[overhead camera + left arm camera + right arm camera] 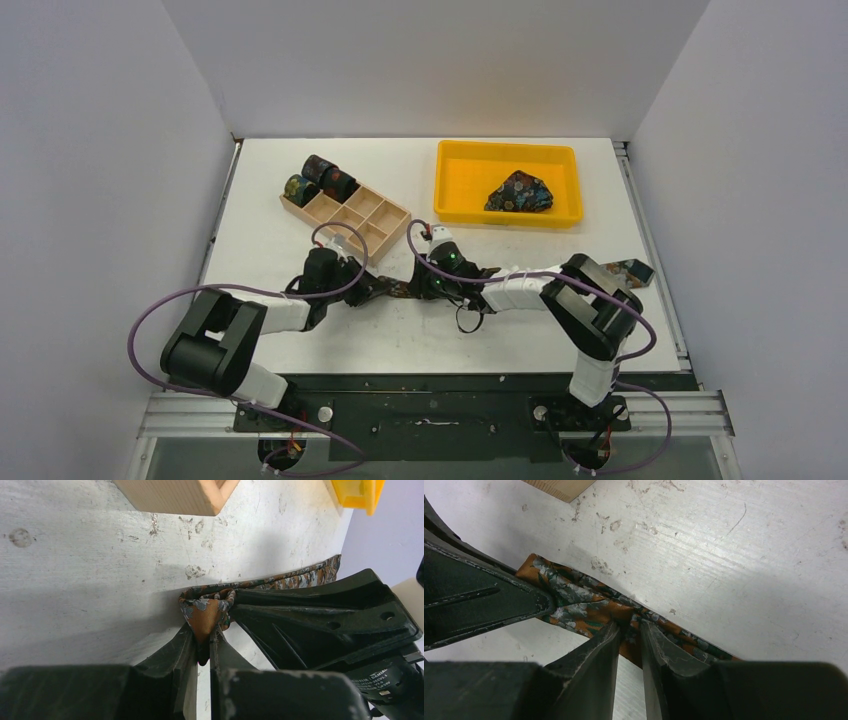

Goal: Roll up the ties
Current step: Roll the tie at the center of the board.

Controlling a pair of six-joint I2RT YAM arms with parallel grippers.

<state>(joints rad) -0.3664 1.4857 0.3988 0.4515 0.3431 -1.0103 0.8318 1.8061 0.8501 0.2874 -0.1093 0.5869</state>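
A long brown-rust tie with blue-grey speckles [634, 270] lies across the table's front half, its wide end at the right. My left gripper [372, 288] is shut on its narrow end, and the orange folded tip [205, 614] is pinched between the fingers [184, 645]. Just to the right, my right gripper [428, 284] is shut on the same tie [574, 597], bunching the fabric at its fingertips [610, 632]. The two grippers nearly touch. Three rolled ties [318, 170] sit at the far end of the wooden box. Another tie [520, 192] lies crumpled in the yellow tray.
The wooden compartment box [350, 213] lies diagonally just beyond the left gripper; its corner [175, 497] is close in the left wrist view. The yellow tray [505, 148] stands at the back right. The right arm lies over the middle of the long tie.
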